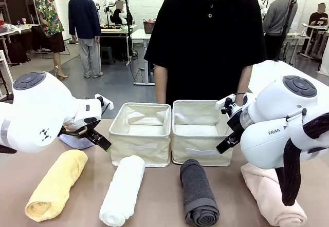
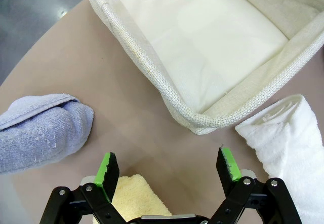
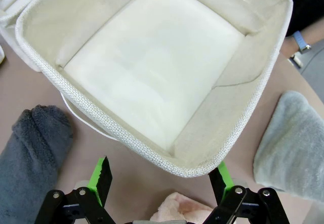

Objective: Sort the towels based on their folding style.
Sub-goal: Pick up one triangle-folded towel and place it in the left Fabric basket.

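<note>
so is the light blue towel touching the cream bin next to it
Apart. The left wrist view shows a strip of bare table between the light blue towel and the cream bin.

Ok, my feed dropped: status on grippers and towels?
Left gripper open above yellow towel. Right gripper open above pink towel. No towel in the bins yet. Nothing in the way.

Front view across table [image 1: 162, 199] at person [image 1: 205, 42], wrist views close over bins [image 2: 152, 77] (shared)

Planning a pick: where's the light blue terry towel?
Blue towel: left wrist view, left side, on the table beside the yellow rolled towel, near the cream fabric bin.
</note>
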`<move>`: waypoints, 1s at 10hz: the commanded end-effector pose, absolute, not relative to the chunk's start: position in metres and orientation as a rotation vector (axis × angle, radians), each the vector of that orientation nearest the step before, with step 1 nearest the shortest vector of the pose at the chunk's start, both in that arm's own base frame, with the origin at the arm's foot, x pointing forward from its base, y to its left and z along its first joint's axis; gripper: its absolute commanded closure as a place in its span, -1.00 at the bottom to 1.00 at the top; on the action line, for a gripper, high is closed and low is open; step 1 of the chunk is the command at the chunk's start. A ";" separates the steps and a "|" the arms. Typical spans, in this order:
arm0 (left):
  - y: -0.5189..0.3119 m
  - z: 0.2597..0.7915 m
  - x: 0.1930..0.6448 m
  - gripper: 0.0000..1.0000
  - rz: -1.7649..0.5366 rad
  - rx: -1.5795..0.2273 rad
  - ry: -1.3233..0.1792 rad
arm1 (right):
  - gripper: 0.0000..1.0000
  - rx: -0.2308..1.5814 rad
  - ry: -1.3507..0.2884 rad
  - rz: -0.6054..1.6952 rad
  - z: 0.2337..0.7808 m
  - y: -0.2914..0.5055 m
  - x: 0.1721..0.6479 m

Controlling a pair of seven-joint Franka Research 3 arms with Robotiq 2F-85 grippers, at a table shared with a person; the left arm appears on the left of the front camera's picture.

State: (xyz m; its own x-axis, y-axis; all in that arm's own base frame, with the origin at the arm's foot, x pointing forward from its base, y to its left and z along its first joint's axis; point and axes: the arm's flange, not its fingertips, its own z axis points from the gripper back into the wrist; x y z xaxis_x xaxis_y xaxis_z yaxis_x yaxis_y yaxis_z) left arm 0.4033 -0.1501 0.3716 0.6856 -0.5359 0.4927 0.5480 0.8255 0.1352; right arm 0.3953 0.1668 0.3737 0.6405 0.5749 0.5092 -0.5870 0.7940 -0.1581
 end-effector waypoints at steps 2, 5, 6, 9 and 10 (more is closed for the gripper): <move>-0.150 0.372 0.403 -1.00 -0.607 -0.023 -0.545 | -1.00 0.023 -0.573 0.662 0.374 0.167 0.395; -0.150 0.372 0.403 -1.00 -0.607 -0.023 -0.545 | -1.00 0.023 -0.573 0.662 0.374 0.167 0.395; -0.150 0.372 0.403 -1.00 -0.607 -0.024 -0.544 | -1.00 -0.041 -0.638 0.654 0.442 0.171 0.374; -0.121 0.526 0.319 -1.00 -0.529 0.090 -0.779 | -1.00 -0.161 -0.806 0.588 0.615 0.178 0.318; -0.112 0.560 0.301 -1.00 -0.511 0.094 -0.815 | -1.00 -0.174 -0.845 0.595 0.652 0.183 0.294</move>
